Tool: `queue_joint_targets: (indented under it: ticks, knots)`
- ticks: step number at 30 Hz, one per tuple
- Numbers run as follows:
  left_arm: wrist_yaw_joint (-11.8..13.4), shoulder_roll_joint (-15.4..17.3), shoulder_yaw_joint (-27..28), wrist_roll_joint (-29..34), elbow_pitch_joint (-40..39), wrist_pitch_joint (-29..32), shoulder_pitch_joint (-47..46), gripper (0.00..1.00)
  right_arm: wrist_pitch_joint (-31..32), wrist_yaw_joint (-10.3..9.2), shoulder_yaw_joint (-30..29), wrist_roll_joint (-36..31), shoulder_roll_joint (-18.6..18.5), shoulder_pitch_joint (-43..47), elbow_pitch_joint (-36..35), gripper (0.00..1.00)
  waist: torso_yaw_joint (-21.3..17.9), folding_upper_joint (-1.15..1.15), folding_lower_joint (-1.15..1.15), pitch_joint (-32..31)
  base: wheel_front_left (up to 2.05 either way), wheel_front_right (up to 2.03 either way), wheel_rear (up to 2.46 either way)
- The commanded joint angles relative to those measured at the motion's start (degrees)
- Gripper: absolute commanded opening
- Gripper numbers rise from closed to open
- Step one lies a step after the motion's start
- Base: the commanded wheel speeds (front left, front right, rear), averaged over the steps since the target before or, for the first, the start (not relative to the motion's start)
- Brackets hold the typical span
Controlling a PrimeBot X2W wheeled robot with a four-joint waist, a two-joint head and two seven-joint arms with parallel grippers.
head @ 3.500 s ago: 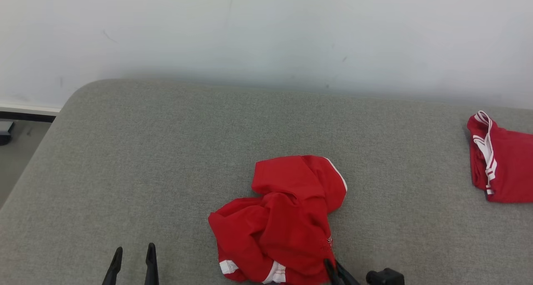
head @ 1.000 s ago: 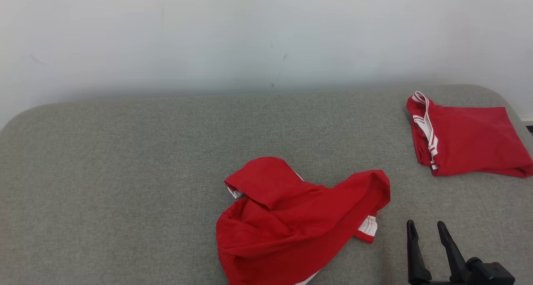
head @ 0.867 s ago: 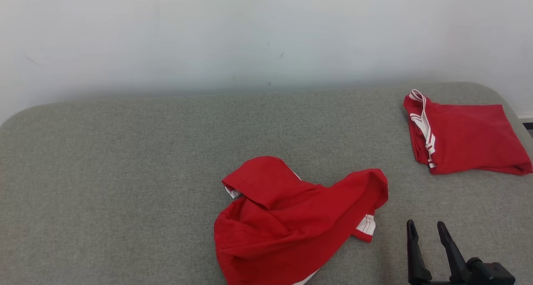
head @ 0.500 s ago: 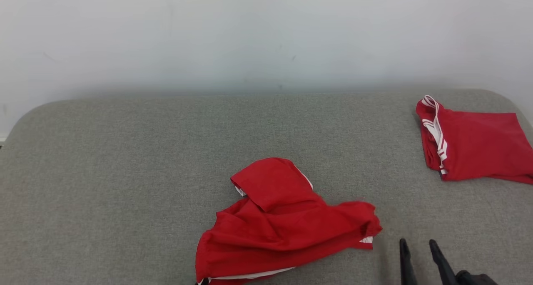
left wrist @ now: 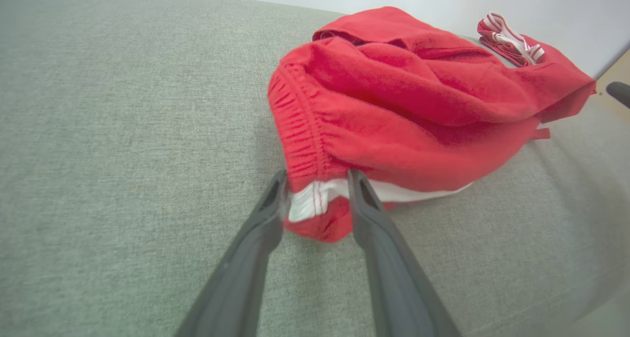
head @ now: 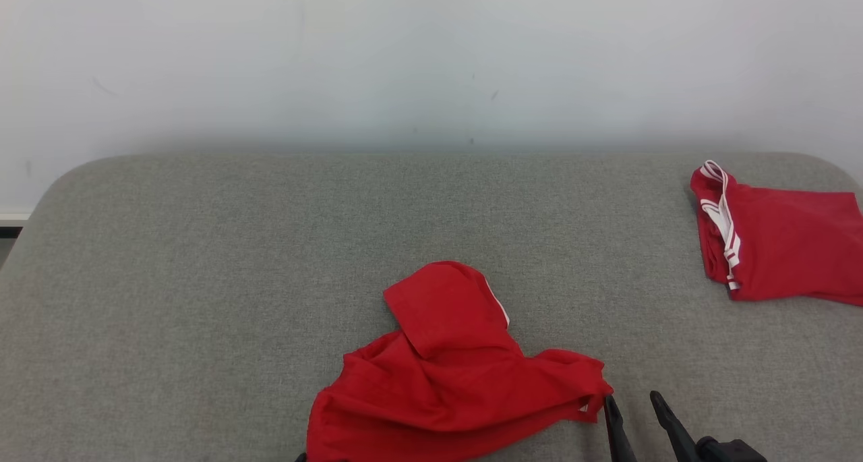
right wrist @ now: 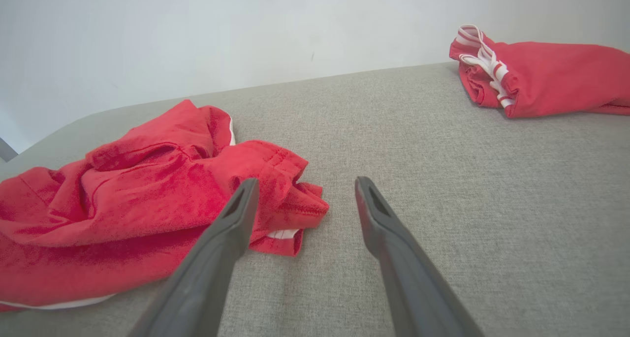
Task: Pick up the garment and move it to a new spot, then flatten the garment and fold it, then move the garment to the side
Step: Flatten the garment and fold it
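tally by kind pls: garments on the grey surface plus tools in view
Red garments: 2, crumpled garment and folded garment
Tools: 2, left tool and right tool
Total: 4

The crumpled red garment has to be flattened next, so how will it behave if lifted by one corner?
Likely floppy: the garment lies in soft folds, so it should hang limp from a held corner. Probably light, being thin cloth. It may catch on the textured grey surface when dragged.
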Motion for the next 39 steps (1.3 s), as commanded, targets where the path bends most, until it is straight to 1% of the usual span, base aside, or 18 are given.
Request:
queue_joint_targets:
  ticks: [1, 6, 10, 14, 19, 21, 22, 23, 24, 25, 26, 27, 33, 36, 39]
  knots:
    - [0.1, -0.4, 0.8, 0.5, -0.8, -0.2, 1.1, 1.0, -0.2, -0.16, 0.4, 1.4, -0.2, -0.4, -0.6, 1.0, 0.2, 0.0, 0.0, 0.0, 0.0, 0.0, 0.0]
    - [0.1, -2.5, 4.7, 1.8, -5.7, -0.2, 2.9, 1.0, -0.2, -0.16, 1.7, 4.0, -0.9, -1.6, -1.1, 1.0, 0.6, 0.0, 0.0, -0.1, 0.0, 0.0, 0.0]
    - [0.1, -4.6, 9.4, 4.0, -9.7, -0.2, 4.3, 1.0, 0.3, -0.16, 3.8, 5.6, -2.6, -3.9, 1.8, 1.0, 1.0, 0.0, 0.0, -0.1, 0.0, 0.0, 0.0]
    - [0.1, -6.1, 12.2, 6.0, -11.3, -0.2, 4.8, 1.0, 4.7, -0.16, 5.3, 7.0, -4.7, -7.7, 5.7, 1.0, 1.7, 0.0, 0.0, -0.1, 0.0, 0.0, 0.0]
    - [0.1, -7.2, 12.5, 6.9, -11.1, -0.2, 4.1, 1.0, 9.9, -0.16, 6.6, 9.7, -6.4, -10.7, 9.8, 1.0, 3.4, 0.0, 0.0, -0.2, 0.0, 0.0, 0.0]
    - [0.1, -7.4, 12.4, 7.0, -10.9, -0.2, 3.9, 1.0, 11.6, -0.16, 7.5, 11.3, -6.5, -11.1, 10.5, 0.69, 4.1, 0.0, 0.0, -0.3, 0.0, 0.0, 0.0]
    - [0.1, -7.6, 12.5, 7.0, -10.7, -0.2, 3.8, 1.0, 12.6, -0.16, 8.0, 12.5, -6.5, -11.3, 10.8, 0.48, 4.3, 0.0, 0.0, -0.3, 0.0, 0.0, 0.0]
    - [0.1, -7.7, 12.5, 7.0, -10.6, -0.2, 3.8, 1.0, 13.9, -0.16, 8.7, 13.5, -6.5, -11.2, 11.1, 0.4, 4.6, 0.0, 0.0, -0.4, 0.0, 0.0, 0.0]
    - [0.1, -7.8, 12.5, 7.0, -10.5, -0.2, 3.8, 1.0, 14.6, -0.16, 9.4, 14.3, -6.8, -11.3, 11.0, 0.38, 4.7, 0.0, 0.0, -0.4, 0.0, 0.0, 0.0]
    - [0.1, -7.9, 12.4, 7.0, -10.5, -0.2, 3.9, 1.0, 15.1, -0.16, 9.8, 15.0, -7.2, -11.5, 10.8, 0.34, 4.9, 0.0, 0.0, -0.5, 0.0, 0.0, 0.0]
    - [0.1, -8.0, 12.3, 7.0, -10.4, -0.2, 4.1, 1.0, 15.8, -0.16, 10.2, 15.9, -7.3, -11.5, 10.7, 0.11, 5.0, 0.0, 0.0, -0.5, 0.0, 0.0, 0.0]
    - [0.1, -8.0, 12.3, 7.0, -10.3, -0.2, 4.3, 1.0, 16.4, -0.16, 10.6, 16.7, -7.4, -11.6, 10.6, 0.0, 5.0, 0.0, 0.0, -0.6, 0.0, 0.0, 0.0]
    - [0.1, -8.3, 11.6, 7.2, -9.9, -0.2, 4.2, 1.0, 16.1, -0.16, 10.8, 18.0, -8.7, -13.3, 9.6, 0.0, 5.6, 0.0, 0.0, -0.6, 0.0, 0.0, 0.0]
    - [0.1, -8.3, 11.3, 7.1, -9.7, -0.2, 3.4, 1.0, 15.4, -0.16, 9.5, 18.3, -9.5, -15.3, 8.9, 0.0, 6.3, 0.0, 0.0, -0.4, 0.0, 0.0, 0.0]
    - [0.1, -8.1, 11.1, 6.9, -9.7, -0.2, 2.8, 1.0, 15.9, -0.16, 7.9, 18.7, -9.2, -18.7, 9.0, 0.0, 7.0, 0.0, 0.0, 0.1, 0.0, 0.0, 0.0]
